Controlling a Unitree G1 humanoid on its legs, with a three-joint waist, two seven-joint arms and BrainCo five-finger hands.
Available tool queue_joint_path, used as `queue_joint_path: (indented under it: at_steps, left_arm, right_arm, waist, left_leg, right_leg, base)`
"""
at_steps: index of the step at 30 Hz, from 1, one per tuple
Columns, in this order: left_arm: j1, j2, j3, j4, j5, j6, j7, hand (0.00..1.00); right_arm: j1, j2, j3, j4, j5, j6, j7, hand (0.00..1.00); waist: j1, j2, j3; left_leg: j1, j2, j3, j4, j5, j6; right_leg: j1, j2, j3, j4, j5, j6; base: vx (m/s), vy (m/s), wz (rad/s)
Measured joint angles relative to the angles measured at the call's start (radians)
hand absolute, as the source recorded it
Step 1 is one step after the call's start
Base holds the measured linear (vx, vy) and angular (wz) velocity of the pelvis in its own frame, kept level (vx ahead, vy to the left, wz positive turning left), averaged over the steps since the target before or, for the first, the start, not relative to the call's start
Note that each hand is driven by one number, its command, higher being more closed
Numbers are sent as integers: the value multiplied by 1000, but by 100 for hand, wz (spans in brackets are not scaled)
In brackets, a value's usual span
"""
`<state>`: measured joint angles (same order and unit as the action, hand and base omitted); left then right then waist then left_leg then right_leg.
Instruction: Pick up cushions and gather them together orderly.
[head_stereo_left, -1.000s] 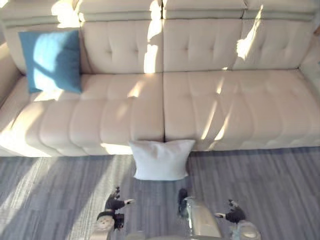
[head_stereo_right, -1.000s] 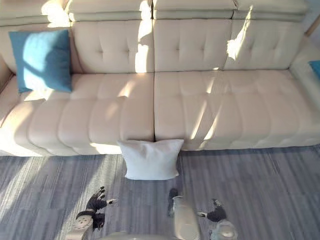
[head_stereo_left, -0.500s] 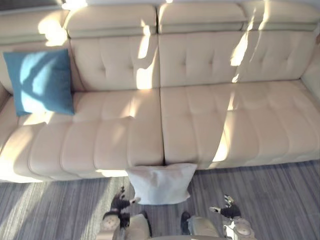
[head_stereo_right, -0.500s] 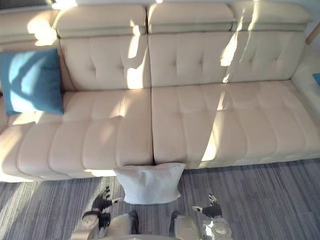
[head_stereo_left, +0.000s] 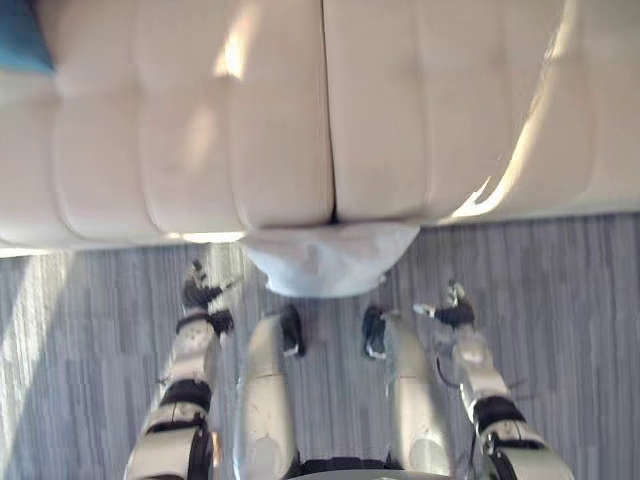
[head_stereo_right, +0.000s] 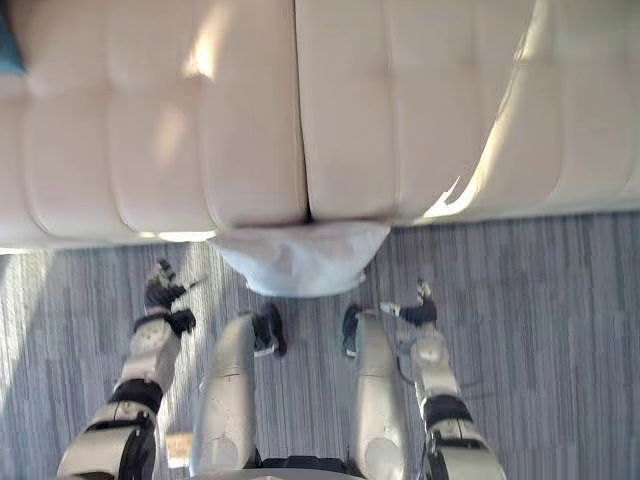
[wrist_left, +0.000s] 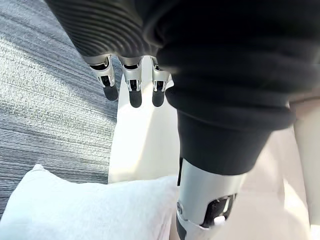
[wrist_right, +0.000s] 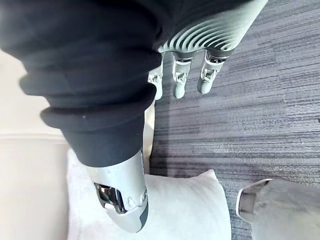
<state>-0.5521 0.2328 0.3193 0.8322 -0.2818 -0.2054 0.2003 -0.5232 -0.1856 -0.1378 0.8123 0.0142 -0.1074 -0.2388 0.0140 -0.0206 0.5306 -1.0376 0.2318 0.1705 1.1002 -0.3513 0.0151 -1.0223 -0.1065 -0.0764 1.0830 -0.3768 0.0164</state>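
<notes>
A white cushion (head_stereo_left: 325, 258) lies on the grey floor, leaning against the front of the cream sofa (head_stereo_left: 200, 120) at the seam between its two seats. My left hand (head_stereo_left: 203, 295) hangs open over the floor just left of the cushion, apart from it. My right hand (head_stereo_left: 447, 312) hangs open to the cushion's right, also clear of it. The left wrist view shows straight fingers (wrist_left: 131, 90) with the white cushion (wrist_left: 75, 210) beyond them; the right wrist view shows straight fingers (wrist_right: 180, 80) and the same cushion (wrist_right: 185, 205). A corner of a blue cushion (head_stereo_left: 20, 40) lies on the sofa seat, far left.
The sofa's front edge runs across the whole width just ahead. Striped grey carpet (head_stereo_left: 560, 300) spreads on both sides of the white cushion, with sunlit patches on the left.
The camera has tipped down and come closer: the sofa back has left the picture and the blue cushion is nearly gone. Both hands now flank the white cushion, which has not moved.
</notes>
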Motion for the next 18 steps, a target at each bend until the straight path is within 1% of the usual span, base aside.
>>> queue_joint_path:
  at_steps: [1, 3, 4, 5, 7, 8, 10, 11, 12, 14, 16, 18]
  left_arm:
    - [-42, 3, 0, 0, -4, 0, 3, 0]
    - [-100, 3, -12, -2, -4, 0, 4, 0]
    - [-128, 4, -38, -8, -4, 0, 5, 0]
    - [-143, 4, -54, -14, -4, 0, 6, 0]
    - [-179, -5, -126, -56, -4, 0, 22, 0]
    - [-189, -9, -142, -66, -3, 0, 24, 100]
    - [-226, -31, -176, -78, -1, 0, 27, 100]
    - [-250, -50, -192, -81, -1, 0, 51, 100]
    - [-270, -63, -196, -81, -1, 0, 75, 100]
    - [-281, -72, -198, -84, -1, 1, 110, 100]
    - [-281, -66, -202, -88, -1, 2, 135, 100]
    - [-271, -58, -230, -115, -1, 4, 164, 100]
  right_arm:
    - [-56, -8, 1, 0, 20, 0, -7, 0]
    - [-141, -19, 10, -2, 35, -1, -22, 0]
    - [-195, -22, 29, -8, 38, -1, -25, 0]
    - [-221, -21, 40, -14, 46, -2, -29, 0]
    - [-303, -12, 103, -49, 67, -5, -50, 0]
    - [-322, -5, 118, -57, 67, -8, -52, 100]
    - [-371, 34, 147, -71, 68, -13, -71, 100]
    - [-392, 64, 147, -81, 74, -14, -88, 100]
    - [-403, 86, 147, -87, 86, -14, -103, 100]
    - [-408, 94, 147, -94, 105, -14, -129, 100]
    - [-408, 94, 148, -103, 114, -14, -133, 100]
    - [-400, 93, 162, -138, 118, -13, -134, 100]
  waist:
    - [0, 0, 0]
    - [0, 0, 11]
    - [0, 1, 16]
    - [1, 1, 16]
    - [2, 0, 17]
    - [2, 0, 17]
    - [3, 1, 17]
    - [3, 1, 17]
    - [2, 1, 17]
    - [0, 1, 17]
    - [1, 1, 17]
    - [-1, 1, 17]
  left_leg:
    - [-75, 6, -7, 35, -2, 4]
    - [-163, 15, -14, 78, -10, 16]
    - [-212, 18, -19, 102, -11, 16]
    - [-234, 21, -21, 112, -11, 17]
    - [-312, 31, -21, 148, -11, 15]
    - [-328, 32, -22, 153, -10, 12]
    - [-363, 40, -26, 169, -6, 10]
    - [-378, 44, -27, 173, -3, 10]
    - [-388, 44, -27, 174, 4, 17]
    - [-397, 44, -27, 178, 10, 22]
    - [-400, 44, -31, 181, 13, 20]
    - [-399, 45, -33, 181, 14, 18]
  right_leg:
    - [-74, 0, -1, 40, -1, 0]
    - [-163, -1, -4, 94, -1, -1]
    - [-212, -2, -4, 123, 0, -4]
    - [-235, -2, -4, 134, 2, -6]
    - [-318, -1, 0, 174, 5, -7]
    - [-335, -1, 1, 181, 7, -5]
    - [-371, 0, -3, 195, 14, -11]
    - [-384, 0, -6, 198, 19, -17]
    - [-395, 0, -5, 202, 21, -18]
    - [-406, -1, -5, 209, 24, -23]
    - [-409, -1, -7, 214, 25, -25]
    - [-408, 0, -8, 214, 25, -25]
  base:
    - [-205, -61, 3]
    - [-215, -78, 7]
    - [-199, -68, 6]
    - [-229, -73, -2]
    - [-192, -61, -5]
    - [-146, -47, -3]
    - [-96, -34, -4]
    - [-68, -28, -2]
    - [-56, -26, -1]
    - [-18, -11, 1]
    - [0, 0, 0]
    - [0, 0, 0]
